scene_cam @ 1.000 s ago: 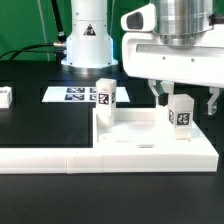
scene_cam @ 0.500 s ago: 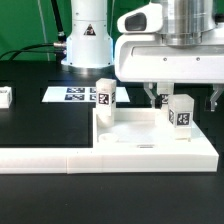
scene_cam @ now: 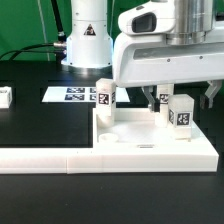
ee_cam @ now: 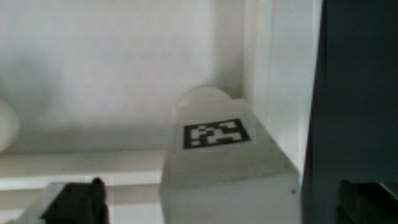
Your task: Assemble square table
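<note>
My jaws hang spread wide and empty over the upright tagged leg (scene_cam: 181, 110) on the square tabletop (scene_cam: 140, 135); I should stay at this height, keep it centred and close on its flat sides. In the exterior view a second leg (scene_cam: 105, 100) stands at nine o'clock from it, possibly unseated, clear of me. The L-shaped rail (scene_cam: 40, 157) lies at seven o'clock and the marker board (scene_cam: 72, 93) at ten; neither obstructs.

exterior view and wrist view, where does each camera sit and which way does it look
Exterior view: off the arm, low beside the table, looking across the tabletop; shows the robot base and the open gripper straddling the tagged leg.
Wrist view: on the wrist, looking down between the fingertips at the tagged leg standing on the tabletop.
Shared: the tagged leg, the tabletop, the fingertips.
</note>
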Available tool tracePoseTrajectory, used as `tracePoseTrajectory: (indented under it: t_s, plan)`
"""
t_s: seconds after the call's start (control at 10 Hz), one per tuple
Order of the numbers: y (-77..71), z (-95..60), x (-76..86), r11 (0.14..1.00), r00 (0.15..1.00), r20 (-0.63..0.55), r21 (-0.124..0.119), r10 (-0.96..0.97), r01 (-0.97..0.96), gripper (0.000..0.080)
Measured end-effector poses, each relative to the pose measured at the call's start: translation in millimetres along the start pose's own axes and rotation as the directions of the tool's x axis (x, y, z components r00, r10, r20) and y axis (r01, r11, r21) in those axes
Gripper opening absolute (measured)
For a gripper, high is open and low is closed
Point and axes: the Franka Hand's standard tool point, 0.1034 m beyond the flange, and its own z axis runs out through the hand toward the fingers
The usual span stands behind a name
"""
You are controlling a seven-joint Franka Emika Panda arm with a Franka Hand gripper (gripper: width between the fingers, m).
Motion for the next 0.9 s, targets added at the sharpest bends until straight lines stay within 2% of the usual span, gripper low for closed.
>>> tracePoseTrajectory:
  t_s: [0.2,0.3,0.6,0.9]
  plan:
    - [0.0,0.0,0.0,1.0,1.0,0.0,0.0,0.003,-0.003,0.0376]
    - [0.0,0.0,0.0,1.0,1.0,0.0,0.001,0.022,-0.022,0.0289]
    - [0.1,0.1,0.0,0.999,0.999,0.0,0.001,0.037,-0.037,0.0289]
    - [-0.5,0.0,-0.4,0.934,0.934,-0.004,0.003,0.358,-0.358,0.0289]
